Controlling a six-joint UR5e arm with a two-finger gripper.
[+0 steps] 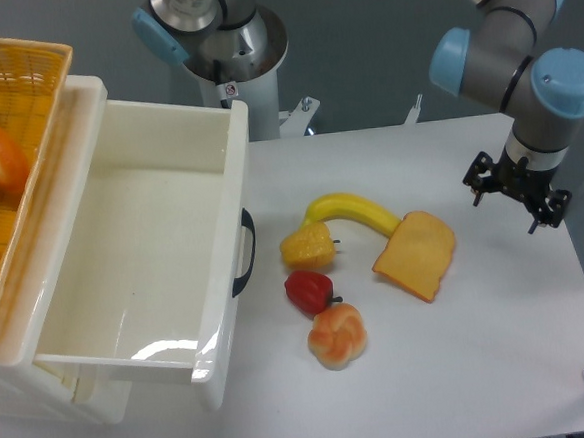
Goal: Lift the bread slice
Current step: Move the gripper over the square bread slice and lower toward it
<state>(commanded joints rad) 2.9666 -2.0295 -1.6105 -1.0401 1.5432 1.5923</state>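
Bread slice: the bread slice (416,255) lay flat on the white table (483,366), right of the frame's centre, its yellow-orange face up and its darker crust edge showing along the lower side.
Neighbours: its upper left corner touched or overlapped the end of a banana (347,211); a small yellow lumpy fruit piece (308,247), a red fruit (309,291) and a knotted orange-white bun (336,337) sat to its left and lower left.
Pincer: the gripper (517,192) hung at the right of the frame, on the arm coming down from the upper right corner.
Pincer state: it held nothing; its jaws stood wide open.
Relation: the slice lay to the lower left of the gripper, near it but apart, with bare table between them.
Bin: 1 white plastic bin (231,183) with a dark handle filled the left half of the frame.
Basket: 1 yellow woven basket (31,67) sat at the upper left edge.
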